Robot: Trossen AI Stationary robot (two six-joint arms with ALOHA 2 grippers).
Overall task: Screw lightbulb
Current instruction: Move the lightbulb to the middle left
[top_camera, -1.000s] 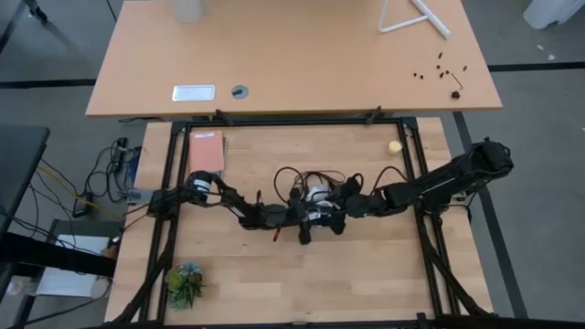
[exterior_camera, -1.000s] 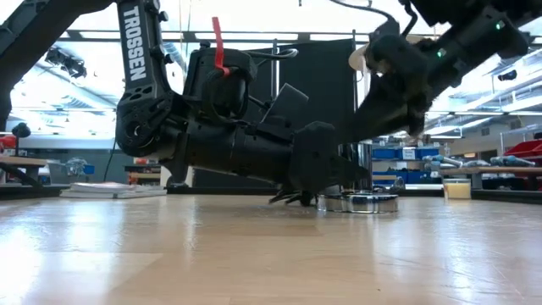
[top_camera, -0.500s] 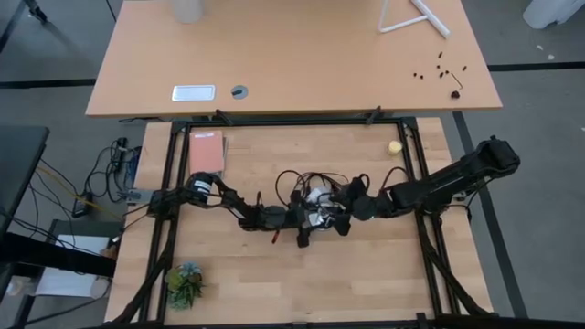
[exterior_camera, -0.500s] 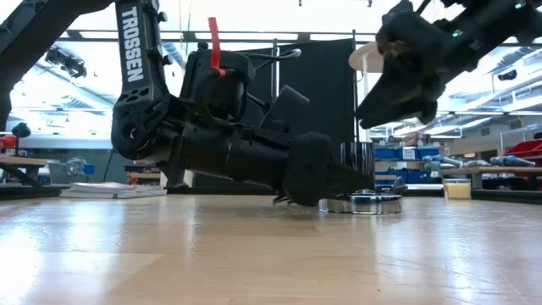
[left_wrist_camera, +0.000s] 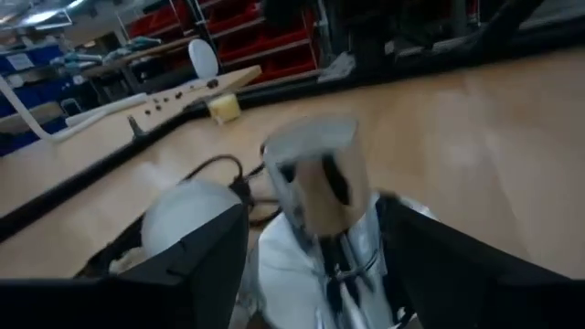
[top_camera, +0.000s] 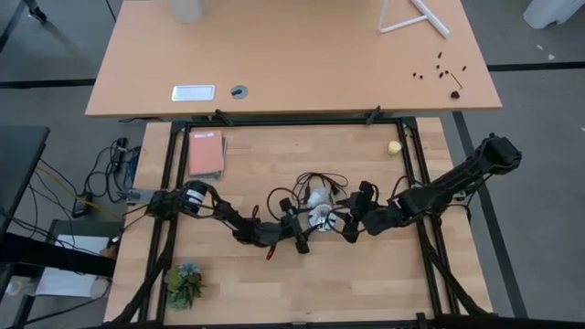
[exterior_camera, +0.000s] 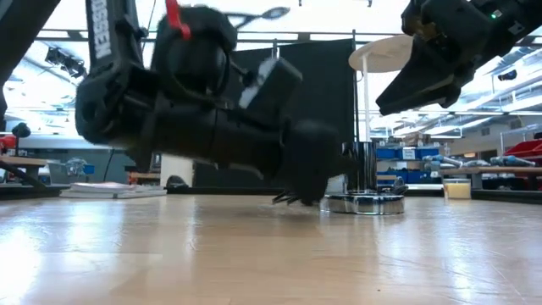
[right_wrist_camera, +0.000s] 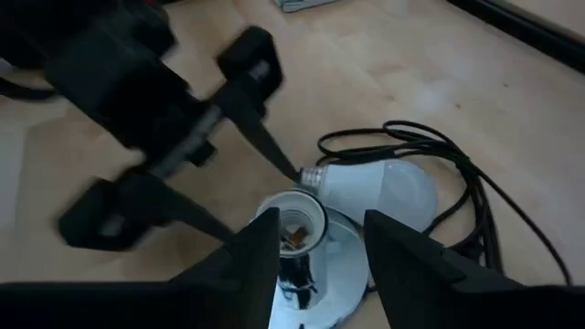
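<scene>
At the table's centre, the black cord (right_wrist_camera: 430,151) is looping around the silver socket (right_wrist_camera: 297,239). The white lightbulb (right_wrist_camera: 370,190) is lying beside it. The left gripper (right_wrist_camera: 233,146) and right gripper (right_wrist_camera: 315,265) are spread, gripping nothing.

Only white letters, part of a brand, at eleven o'clock on the dark arm (exterior_camera: 106,51); not fully readable.

Both arms are stretched in low toward the middle of the table, meeting nose to nose. The left gripper (top_camera: 303,239) comes in from the left edge, basically skimming the surface, fingers (right_wrist_camera: 260,137) spread apart. The right gripper (top_camera: 350,222) reaches in from the right edge, angled down but held higher, its fingers (right_wrist_camera: 247,265) spread too.
</scene>
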